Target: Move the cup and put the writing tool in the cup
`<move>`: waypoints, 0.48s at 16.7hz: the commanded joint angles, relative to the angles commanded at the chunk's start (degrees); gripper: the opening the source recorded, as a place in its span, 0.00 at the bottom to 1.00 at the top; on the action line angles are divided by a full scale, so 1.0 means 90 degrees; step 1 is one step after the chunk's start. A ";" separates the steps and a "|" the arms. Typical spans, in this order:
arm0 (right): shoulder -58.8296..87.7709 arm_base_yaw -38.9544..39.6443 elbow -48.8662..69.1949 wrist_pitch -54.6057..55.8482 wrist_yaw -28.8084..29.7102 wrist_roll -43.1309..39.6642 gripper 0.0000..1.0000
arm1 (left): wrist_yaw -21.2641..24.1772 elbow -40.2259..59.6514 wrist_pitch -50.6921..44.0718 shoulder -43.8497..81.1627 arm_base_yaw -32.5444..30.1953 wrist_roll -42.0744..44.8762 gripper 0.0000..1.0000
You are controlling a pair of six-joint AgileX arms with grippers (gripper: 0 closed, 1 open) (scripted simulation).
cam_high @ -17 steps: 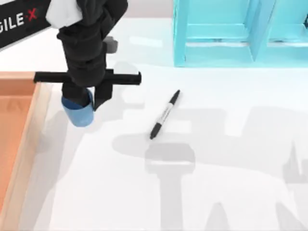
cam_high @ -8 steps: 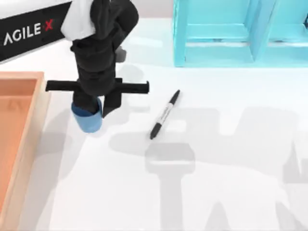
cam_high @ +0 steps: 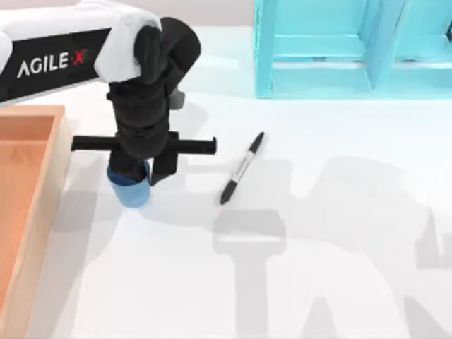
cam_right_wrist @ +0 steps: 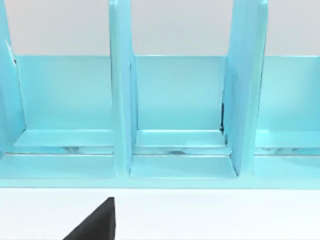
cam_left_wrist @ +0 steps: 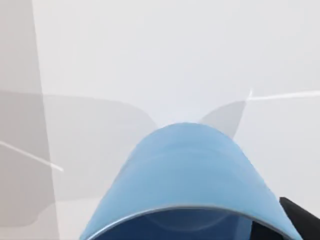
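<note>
Left gripper: the black two-finger left gripper (cam_high: 138, 176) is seen at the left of the table, below a black and white arm lettered AGILE X; it is clenched on the small plain blue tapered cup (cam_high: 130, 189); one dark finger (cam_high: 161, 166) is seen at the cup's right side, the other is hidden against the cup under the wrist

Cup: it is held upright, its lower part showing beneath the gripper in the top view; whether its base touches the table cannot be told; in the left wrist view the blue cup wall (cam_left_wrist: 192, 175) and its round rim are seen close up, with white table beyond it; a black finger tip (cam_left_wrist: 300, 217) is seen at the rim's edge

Writing tool: the slim black marker pen with a grey-white labelled middle (cam_high: 241, 168) is laid flat on the white table (cam_high: 339, 127), slanted, with one end nearer the shelf and the other nearer the front; it is placed to the right of the cup, near it but apart

Tray: an orange wooden tray (cam_high: 44, 205) is set at the table's left edge, just beside the cup

Shelf: a light blue partitioned shelf unit (cam_high: 318, 49) is stood at the back right; its upright dividers (cam_right_wrist: 120, 100) are faced in the right wrist view

Right gripper: a dark finger tip (cam_right_wrist: 95, 225) is seen in the right wrist view; whether this claw is released or clenched cannot be told
</note>
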 joint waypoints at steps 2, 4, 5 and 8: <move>0.0000 0.0000 0.0000 0.0000 0.0000 0.0000 1.00 | 0.0000 0.0000 0.0000 0.0000 0.0000 0.0000 0.15; 0.0000 0.0000 0.0000 0.0000 0.0000 0.0000 1.00 | 0.0000 0.0000 0.0000 0.0000 0.0000 0.0000 0.30; 0.0000 0.0000 0.0000 0.0000 0.0000 0.0000 1.00 | 0.0000 0.0000 0.0000 0.0000 0.0000 0.0000 0.38; 0.0000 0.0000 0.0000 0.0000 0.0000 0.0000 1.00 | 0.0000 0.0000 0.0000 0.0000 0.0000 0.0000 0.60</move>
